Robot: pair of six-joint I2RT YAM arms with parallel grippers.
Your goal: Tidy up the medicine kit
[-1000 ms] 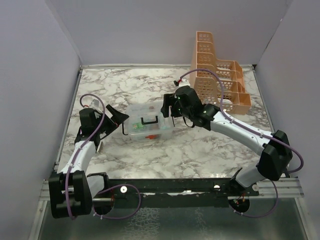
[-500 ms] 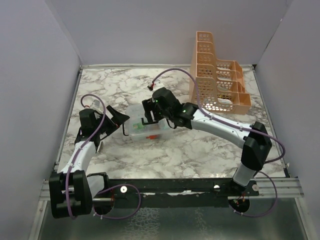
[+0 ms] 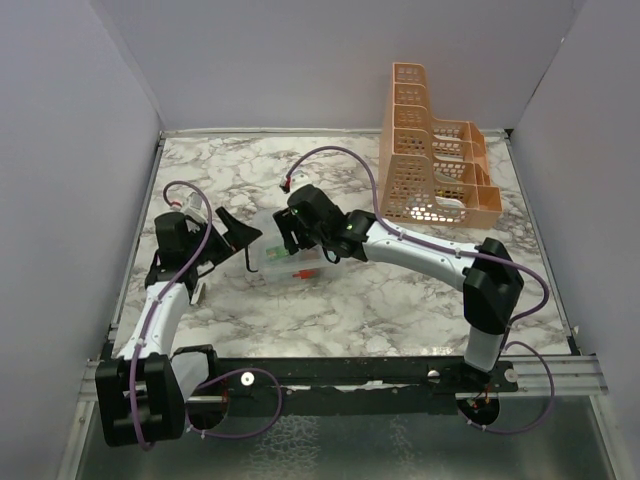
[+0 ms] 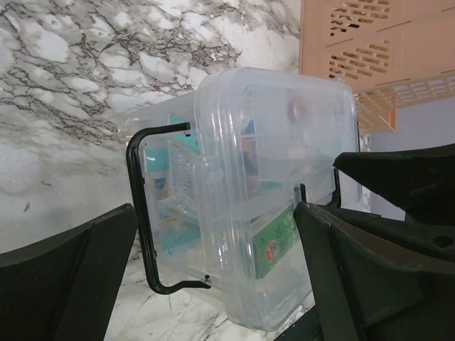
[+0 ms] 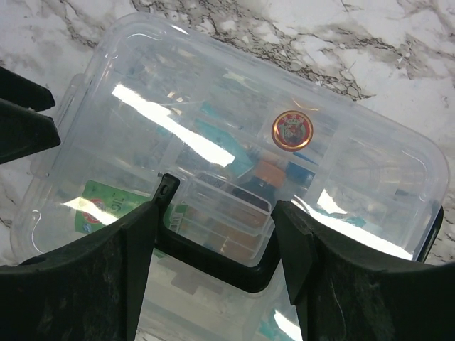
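The medicine kit, a clear plastic box with its lid on, lies on the marble table left of centre. My right gripper hangs over its lid. In the right wrist view this gripper is open, and the kit's black handle lies between its fingers without being clamped. My left gripper is open at the kit's left end. In the left wrist view its fingers flank the near corner of the kit, where a black side clip swings outward. Small packets and bottles show through the lid.
A tall orange perforated tiered rack stands at the back right of the table, also seen behind the kit from the left wrist. Grey walls close the table in on three sides.
My right arm has swung left from beside the rack to above the kit, bringing its open fingers around the handle. The left arm has barely shifted.
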